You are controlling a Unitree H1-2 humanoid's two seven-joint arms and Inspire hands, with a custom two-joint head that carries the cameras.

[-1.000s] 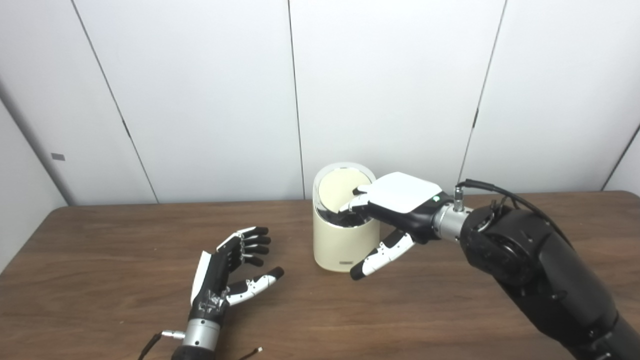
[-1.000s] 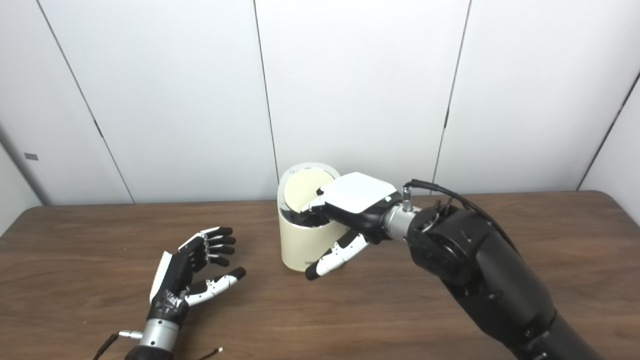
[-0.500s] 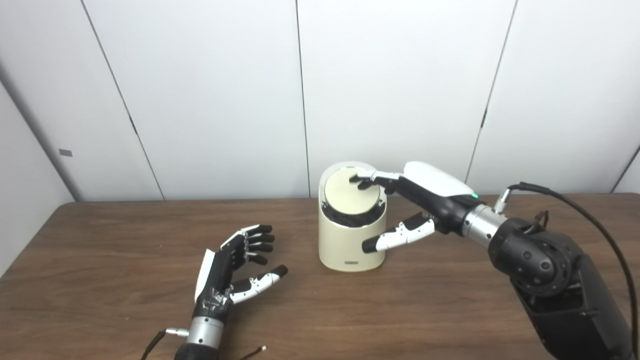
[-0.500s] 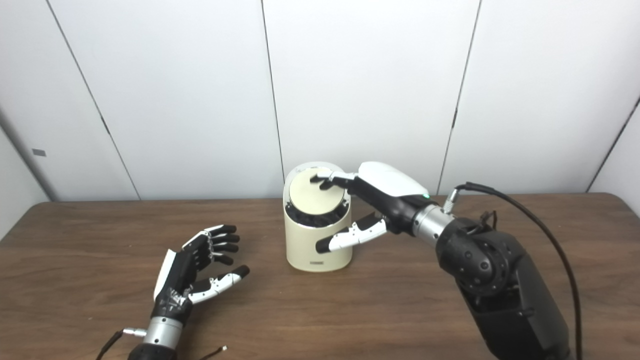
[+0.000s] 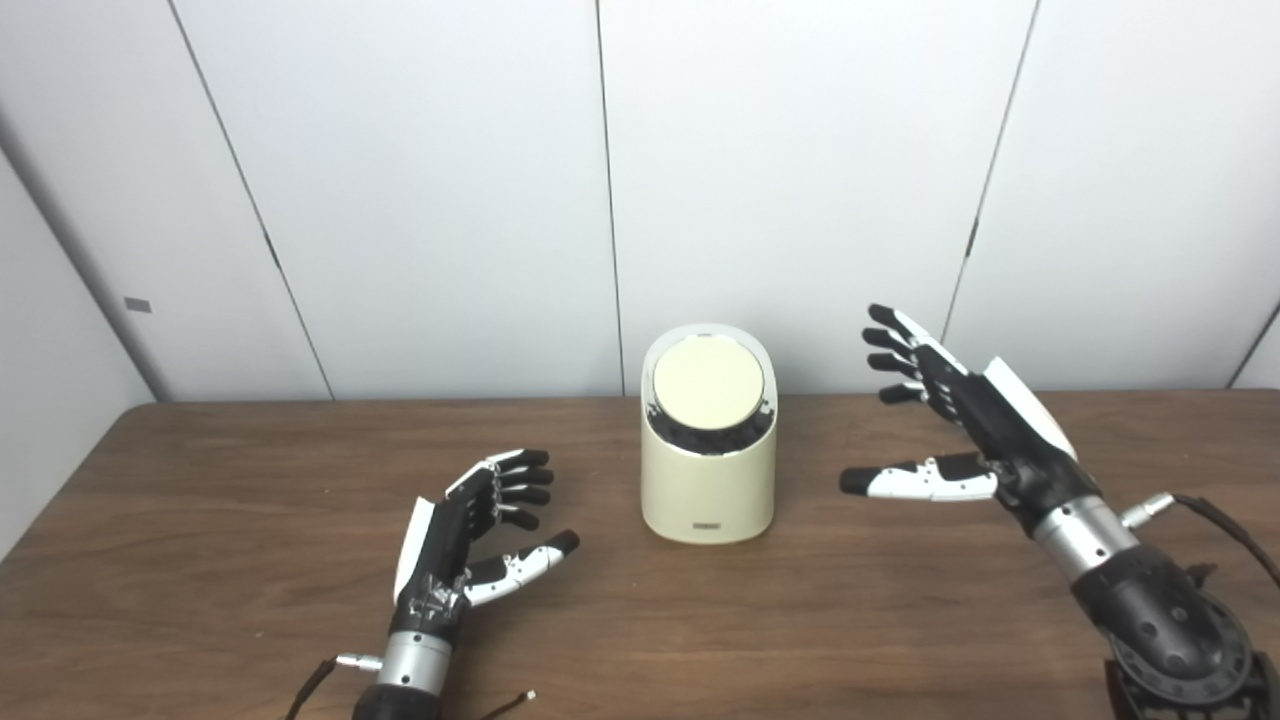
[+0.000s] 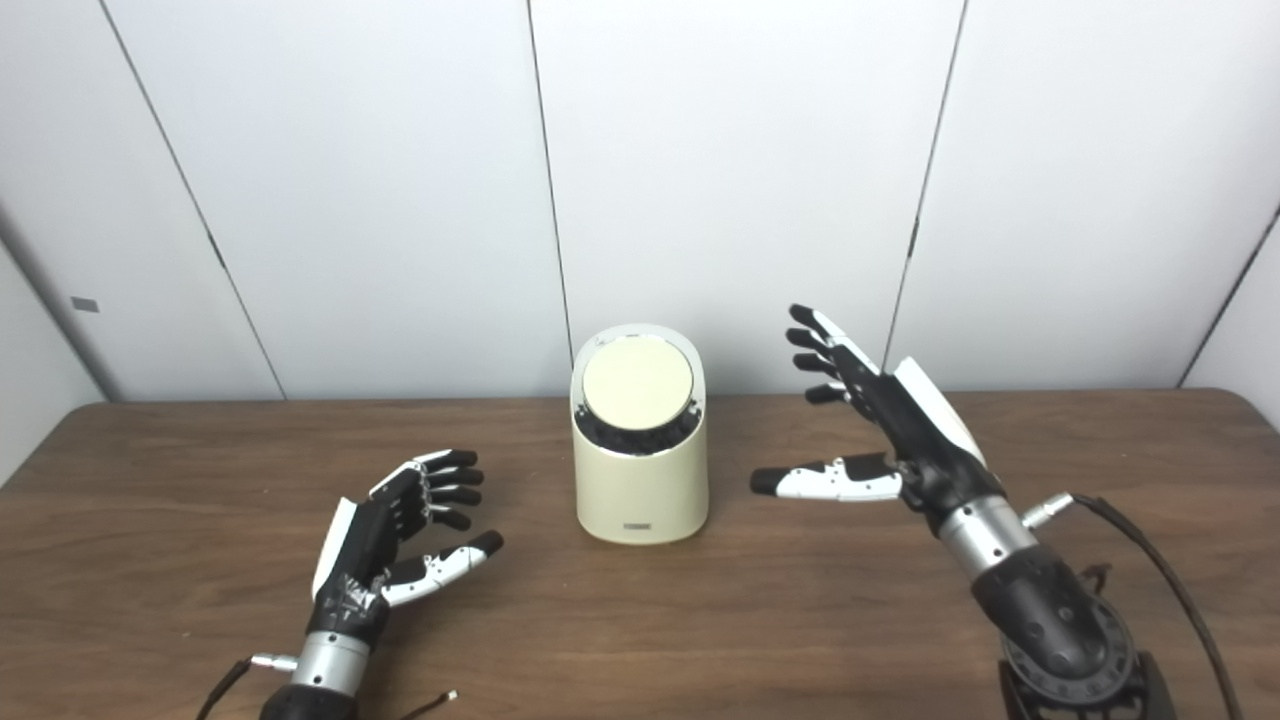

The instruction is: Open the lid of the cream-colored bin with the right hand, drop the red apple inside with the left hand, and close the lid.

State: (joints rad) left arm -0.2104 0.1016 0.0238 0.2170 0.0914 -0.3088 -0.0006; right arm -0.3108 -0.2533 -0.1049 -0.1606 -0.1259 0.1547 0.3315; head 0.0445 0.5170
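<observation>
So the cream-colored bin [image 5: 708, 470] is sitting on the brown wooden table [image 5: 900, 620], toward the back edge, pretty much right in front of one of the seams in the white wall panels [image 5: 800, 170]. Its round lid [image 5: 708, 385] is down, lying flat in the slanted top with a shiny silver rim around it and a dark band showing just under its front edge. There's a tiny dark label [image 5: 708, 524] low on the front of the bin, but the writing is way too small to read, so no brand I can give you.

The left hand [image 5: 470, 540] is to the left of the bin and nearer the camera, low over the table, palm turned toward the bin, fingers loosely curled and spread, thumb sticking out. It's holding nothing.

The right hand [image 5: 965, 430] is off to the right of the bin, well apart from it, raised above the table, fingers splayed wide and pointing up and back, thumb stretched out toward the bin. Also holding nothing and touching nothing.

The red apple isn't visible in either view.

A small grey tag [image 5: 137, 305] sits on the wall far left of the bin, no readable text on it either.
</observation>
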